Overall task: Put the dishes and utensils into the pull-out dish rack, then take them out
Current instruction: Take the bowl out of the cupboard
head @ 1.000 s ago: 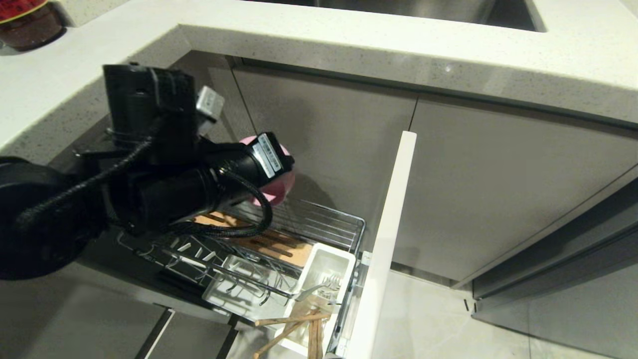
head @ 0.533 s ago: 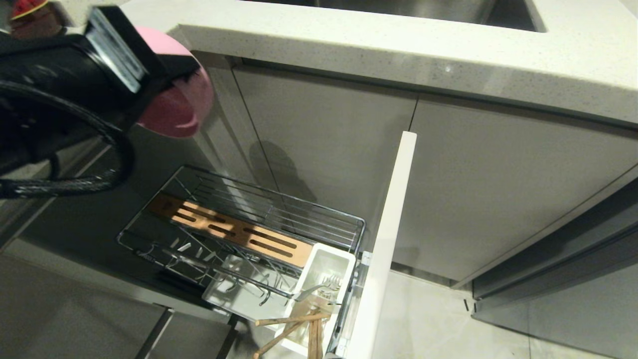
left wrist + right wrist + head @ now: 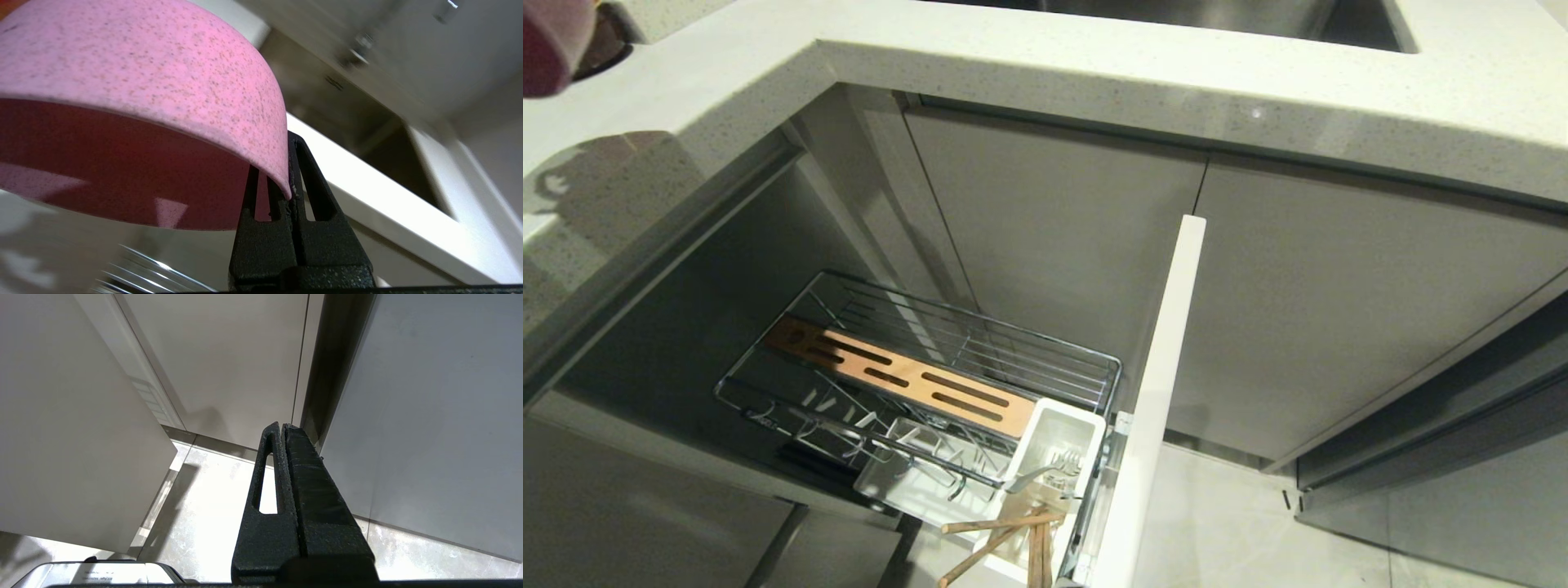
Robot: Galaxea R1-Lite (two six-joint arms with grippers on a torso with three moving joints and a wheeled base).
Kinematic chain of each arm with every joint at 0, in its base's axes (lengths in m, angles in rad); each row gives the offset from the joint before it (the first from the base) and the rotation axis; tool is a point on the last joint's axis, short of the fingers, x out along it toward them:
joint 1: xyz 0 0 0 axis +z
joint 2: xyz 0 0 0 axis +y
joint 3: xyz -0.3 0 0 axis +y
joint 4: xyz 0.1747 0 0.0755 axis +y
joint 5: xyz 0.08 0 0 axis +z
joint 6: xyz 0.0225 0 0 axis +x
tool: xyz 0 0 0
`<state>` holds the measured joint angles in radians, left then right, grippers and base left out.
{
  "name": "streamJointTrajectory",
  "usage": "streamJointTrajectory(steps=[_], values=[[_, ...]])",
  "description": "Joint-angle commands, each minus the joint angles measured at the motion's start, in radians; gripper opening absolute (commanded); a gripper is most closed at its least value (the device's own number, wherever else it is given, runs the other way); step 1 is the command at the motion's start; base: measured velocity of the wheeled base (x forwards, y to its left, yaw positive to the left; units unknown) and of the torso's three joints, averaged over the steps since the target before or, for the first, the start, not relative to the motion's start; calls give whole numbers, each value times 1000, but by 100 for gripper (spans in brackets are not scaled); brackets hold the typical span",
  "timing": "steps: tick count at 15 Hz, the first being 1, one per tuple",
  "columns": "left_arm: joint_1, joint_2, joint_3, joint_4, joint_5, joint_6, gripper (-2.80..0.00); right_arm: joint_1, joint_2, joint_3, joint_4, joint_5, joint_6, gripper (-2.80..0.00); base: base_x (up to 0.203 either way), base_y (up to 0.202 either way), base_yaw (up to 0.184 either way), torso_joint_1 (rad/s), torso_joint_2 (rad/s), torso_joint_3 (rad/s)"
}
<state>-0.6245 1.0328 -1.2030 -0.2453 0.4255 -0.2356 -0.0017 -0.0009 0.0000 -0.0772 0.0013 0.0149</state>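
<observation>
Head view, rack: the pull-out chrome wire dish rack (image 3: 1045, 359) stands drawn out below the pale speckled stone surface (image 3: 1094, 73), its white panel front (image 3: 1156, 392) at the rack's 3 o'clock side.
Head view, rack parts: a slotted wooden strip (image 3: 907, 380) runs from 10 o'clock to 4 o'clock across the basket; the white plastic utensil cup (image 3: 1058, 437) sits at its 4 o'clock end, against the panel.
Head view, utensils: the long silver metal fork (image 3: 1041, 474) lies at the cup with its tines up; the slim light wooden chopsticks (image 3: 1005, 535) lean out at the cup's 6 o'clock.
Head view, bowl: only a blurred dark-pink edge of the deep pink plastic bowl (image 3: 547, 41) shows at the picture's 10 o'clock corner, over the surface; no arm is visible here.
Left wrist view, claw: the left claw (image 3: 286, 183) is pinched tight on the pink bowl's (image 3: 143, 77) rim, one finger inside the wall and one outside.
Left wrist view, pose: the bowl hangs tilted with its mouth turned downward; chrome wires show blurred far beneath it.
Right wrist view, claw: the right claw (image 3: 283, 428) has its fingers pressed together on nothing, pointing at grey cabinet doors (image 3: 229, 355) and the pale floor (image 3: 212, 506).
Writing: a small label at the lower edge of the right wrist view is too small to read.
</observation>
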Motion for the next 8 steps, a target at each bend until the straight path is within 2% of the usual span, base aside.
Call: streamJointTrajectory(steps=[1,3,8], values=[[155,-35,-52,51,-7,19,-280,0,-1,26,-1,0,0,-280,0,0,0,0,0,0],[297,-49,-103,151,-29,31,-280,0,-1,26,-1,0,0,-280,0,0,0,0,0,0],[618,-102,-201,367,-103,139,-280,0,-1,26,-1,0,0,-280,0,0,0,0,0,0]])
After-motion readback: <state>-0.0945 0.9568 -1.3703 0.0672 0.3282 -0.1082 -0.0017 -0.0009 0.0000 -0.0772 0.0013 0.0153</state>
